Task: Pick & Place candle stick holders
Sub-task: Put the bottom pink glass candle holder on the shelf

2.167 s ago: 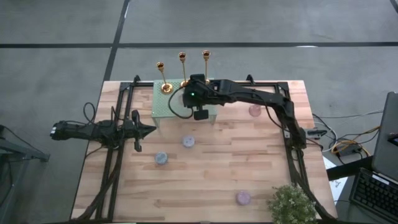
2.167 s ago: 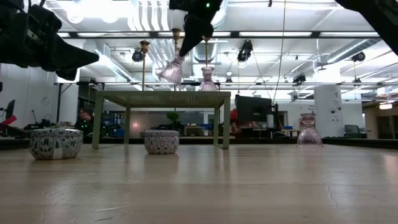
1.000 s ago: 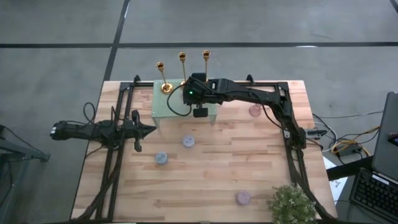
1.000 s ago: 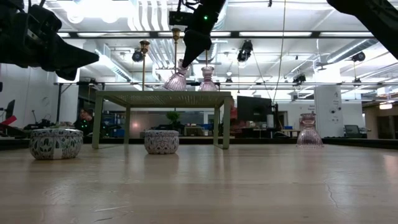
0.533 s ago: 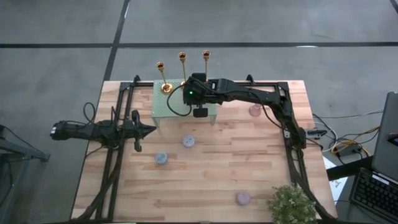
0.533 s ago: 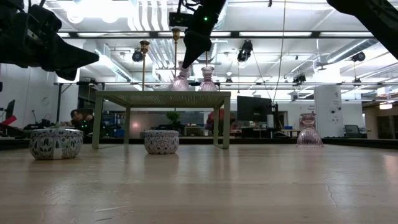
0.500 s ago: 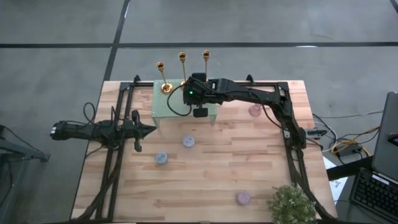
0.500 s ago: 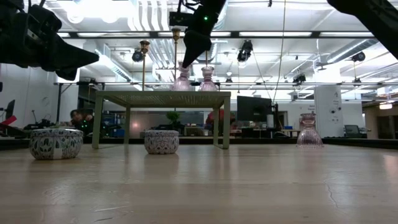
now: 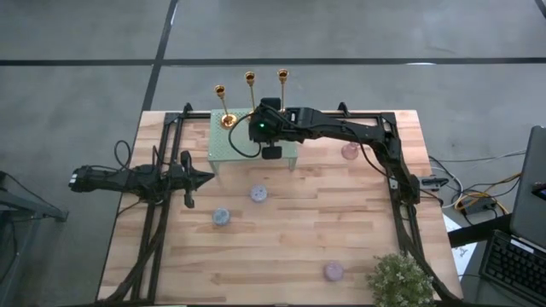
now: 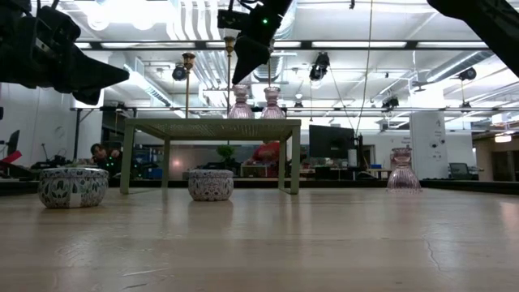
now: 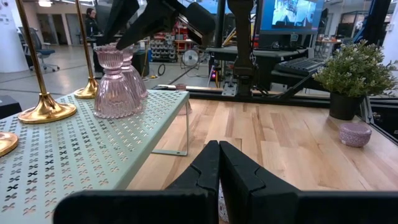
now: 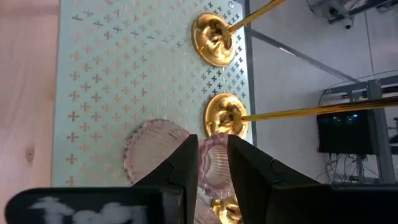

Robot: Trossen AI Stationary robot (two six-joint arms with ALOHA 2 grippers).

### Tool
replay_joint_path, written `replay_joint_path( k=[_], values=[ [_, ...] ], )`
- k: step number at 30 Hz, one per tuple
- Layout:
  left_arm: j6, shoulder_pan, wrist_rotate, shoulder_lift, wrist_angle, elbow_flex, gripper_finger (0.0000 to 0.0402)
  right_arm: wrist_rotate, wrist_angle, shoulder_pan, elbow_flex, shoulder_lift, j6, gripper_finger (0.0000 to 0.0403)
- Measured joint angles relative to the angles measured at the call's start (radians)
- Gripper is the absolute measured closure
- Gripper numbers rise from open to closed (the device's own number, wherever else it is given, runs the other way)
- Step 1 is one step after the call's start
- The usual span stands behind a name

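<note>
My right gripper (image 10: pixel 242 71) is open and hangs just above a pinkish glass holder (image 10: pixel 240 104), without touching it. The holder stands upright on its base on the pale green rack (image 9: pixel 232 147), beside a second pink holder (image 10: pixel 272 103). In the right wrist view the holder's rim (image 12: pixel 214 163) shows between my fingers. Three gold candlesticks (image 9: pixel 250 78) stand on the rack's far part. A third pink holder (image 9: pixel 349 152) stands on the table. My left gripper (image 9: pixel 205 177) is shut and empty at the table's left.
Three small round pastel holders (image 9: pixel 258 194) (image 9: pixel 221 217) (image 9: pixel 333 271) stand on the wooden table. A bushy potted plant (image 9: pixel 399 280) is at the near right corner. The gold bases (image 12: pixel 227 116) lie close beside the pink holders on the rack.
My right gripper has brought the tilted pink holder down onto the rack, where it now stands upright beside the other pink one. The gripper has then let go and stayed just above it.
</note>
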Motion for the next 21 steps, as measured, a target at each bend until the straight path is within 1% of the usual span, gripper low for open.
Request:
replay_joint_path(
  k=[6, 21],
  values=[
    [0.000, 0.000, 0.000, 0.000, 0.000, 0.000, 0.0390, 0.001, -0.032, 0.001, 0.000, 0.000, 0.000, 0.0340],
    [0.000, 0.001, 0.000, 0.000, 0.000, 0.000, 0.0390, 0.005, -0.010, 0.027, 0.000, -0.013, -0.011, 0.0369]
  ],
)
